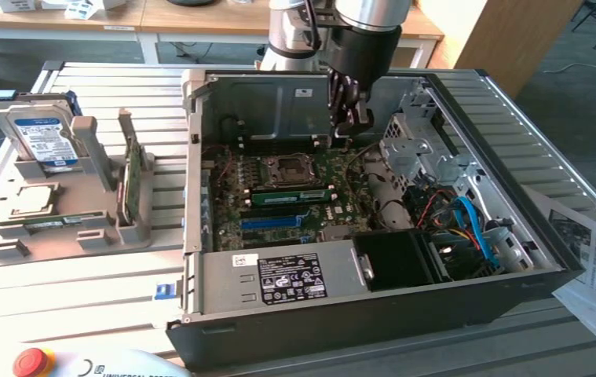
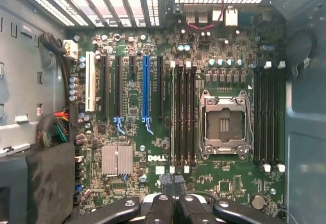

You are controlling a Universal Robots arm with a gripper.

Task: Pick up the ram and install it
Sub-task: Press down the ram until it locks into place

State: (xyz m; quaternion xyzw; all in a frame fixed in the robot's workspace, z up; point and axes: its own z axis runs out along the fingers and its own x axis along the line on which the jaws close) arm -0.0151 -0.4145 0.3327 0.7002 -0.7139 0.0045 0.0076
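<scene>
The ram (image 1: 56, 222), a narrow green stick, lies flat in a holder on the grey parts tray (image 1: 5, 251) at the exterior view's left, far from the arm. My gripper (image 1: 346, 118) hangs over the rear of the open computer case (image 1: 382, 314), above the motherboard (image 1: 276, 169). In the wrist view the gripper (image 2: 173, 206) is shut, its dark fingers (image 2: 161, 208) pressed together with nothing between them. A second green stick (image 1: 289, 196) sits seated in a motherboard slot. The black memory slots (image 2: 184, 117) run beside the bare CPU socket (image 2: 224, 124).
On the tray stand a blue-labelled hard drive (image 1: 41, 133) and an upright green card (image 1: 130, 177), with a CPU chip (image 1: 31, 200) lying flat. Inside the case are a drive cage (image 1: 418, 149), cables (image 1: 466, 224) and a power supply (image 1: 287, 279). A red stop button (image 1: 31, 361) sits at the front.
</scene>
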